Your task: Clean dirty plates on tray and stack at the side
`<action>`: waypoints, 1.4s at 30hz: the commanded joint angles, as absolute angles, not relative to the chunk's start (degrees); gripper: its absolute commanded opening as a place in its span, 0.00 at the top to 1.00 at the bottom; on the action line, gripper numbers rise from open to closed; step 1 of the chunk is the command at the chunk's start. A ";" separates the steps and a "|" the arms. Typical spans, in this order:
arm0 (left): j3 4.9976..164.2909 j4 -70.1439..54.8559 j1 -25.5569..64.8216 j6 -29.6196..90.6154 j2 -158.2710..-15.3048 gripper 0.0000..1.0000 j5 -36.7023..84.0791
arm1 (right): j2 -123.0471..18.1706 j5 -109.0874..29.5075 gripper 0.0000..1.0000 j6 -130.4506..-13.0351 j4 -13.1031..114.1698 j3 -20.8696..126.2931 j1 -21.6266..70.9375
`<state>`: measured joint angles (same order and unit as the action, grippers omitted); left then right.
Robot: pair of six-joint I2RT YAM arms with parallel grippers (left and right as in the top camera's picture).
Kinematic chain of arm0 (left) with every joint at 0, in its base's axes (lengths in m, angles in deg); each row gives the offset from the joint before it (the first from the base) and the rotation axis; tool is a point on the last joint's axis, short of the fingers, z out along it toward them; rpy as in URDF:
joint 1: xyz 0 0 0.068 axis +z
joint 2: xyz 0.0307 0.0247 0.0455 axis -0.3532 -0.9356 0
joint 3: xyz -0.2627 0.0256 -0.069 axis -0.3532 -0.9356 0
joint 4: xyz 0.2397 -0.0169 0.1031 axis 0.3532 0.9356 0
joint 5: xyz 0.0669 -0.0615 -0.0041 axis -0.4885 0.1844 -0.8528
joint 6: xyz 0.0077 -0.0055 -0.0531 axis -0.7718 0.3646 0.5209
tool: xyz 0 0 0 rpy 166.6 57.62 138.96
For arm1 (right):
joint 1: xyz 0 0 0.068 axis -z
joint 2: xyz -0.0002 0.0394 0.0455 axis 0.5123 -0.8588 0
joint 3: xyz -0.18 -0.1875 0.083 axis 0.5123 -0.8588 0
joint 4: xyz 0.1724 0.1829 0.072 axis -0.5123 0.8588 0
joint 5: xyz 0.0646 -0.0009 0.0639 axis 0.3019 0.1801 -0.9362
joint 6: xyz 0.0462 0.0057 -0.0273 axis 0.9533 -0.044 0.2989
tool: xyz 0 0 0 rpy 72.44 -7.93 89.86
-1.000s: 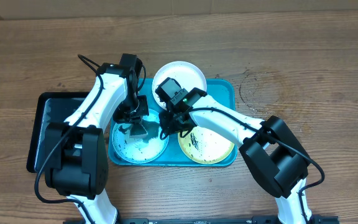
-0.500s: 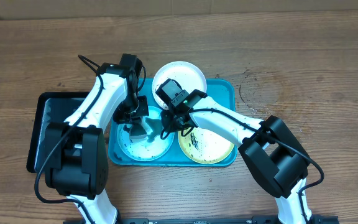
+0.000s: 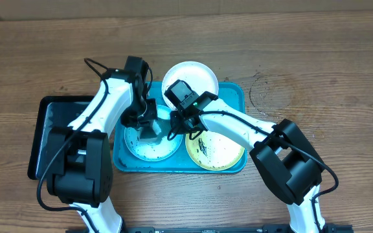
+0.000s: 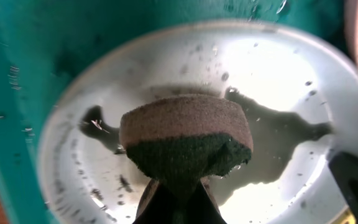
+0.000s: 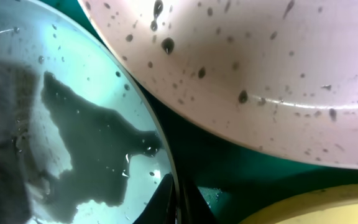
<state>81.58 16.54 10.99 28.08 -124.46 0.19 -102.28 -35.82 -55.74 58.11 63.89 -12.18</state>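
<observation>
- One white plate sits at the upper middle of the overhead frame. We see it overhanging the top rim of the teal tray, with part of it above the wooden table. In the right wrist view dark specks dot its surface.
- At the lower left of the tray lies the pale-teal-rimmed plate. Its whitish centre is speckled black and wet with a patch of grey water.
- At the lower right of the tray lies the yellow-green-rimmed plate, just beside the teal-rimmed one. It has black smears on its left part.
- We find the left gripper pinched narrow on a sponge, which has a brown layer and a dark green scouring layer.
- The sponge hangs over the upper middle of the pale-teal-rimmed plate. We cannot tell whether it presses on the surface.
- We see the right gripper with its fingers drawn thin together on the right-hand rim of the pale-teal-rimmed plate. It sits at the centre of the tray, where the three plates come near each other.
- In the right wrist view, bare teal tray floor shows between that rim, the white plate above and the yellow-green rim at the lower right corner.
- At the left of the overhead frame a smaller black tray rests on the table beside the teal one. The left arm crosses above its right side.
</observation>
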 commanded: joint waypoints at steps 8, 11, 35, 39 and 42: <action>72.25 7.58 11.29 26.62 -124.76 0.96 4.69 | -102.35 -34.36 0.96 -53.45 58.33 63.61 -11.68; 71.53 8.52 11.34 27.01 -124.76 0.96 -4.29 | -102.35 -34.36 0.96 -53.45 58.43 63.61 -11.68; 82.46 17.98 10.49 34.18 -124.74 0.96 -17.25 | -102.35 -34.40 0.96 -53.45 58.59 63.61 -11.70; 82.87 15.88 10.46 27.78 -124.76 0.96 0.26 | -102.35 -34.40 0.96 -53.43 58.59 63.61 -11.70; 82.48 14.64 10.46 26.14 -124.98 0.96 5.11 | -102.35 -34.40 0.96 -53.45 58.57 63.61 -11.70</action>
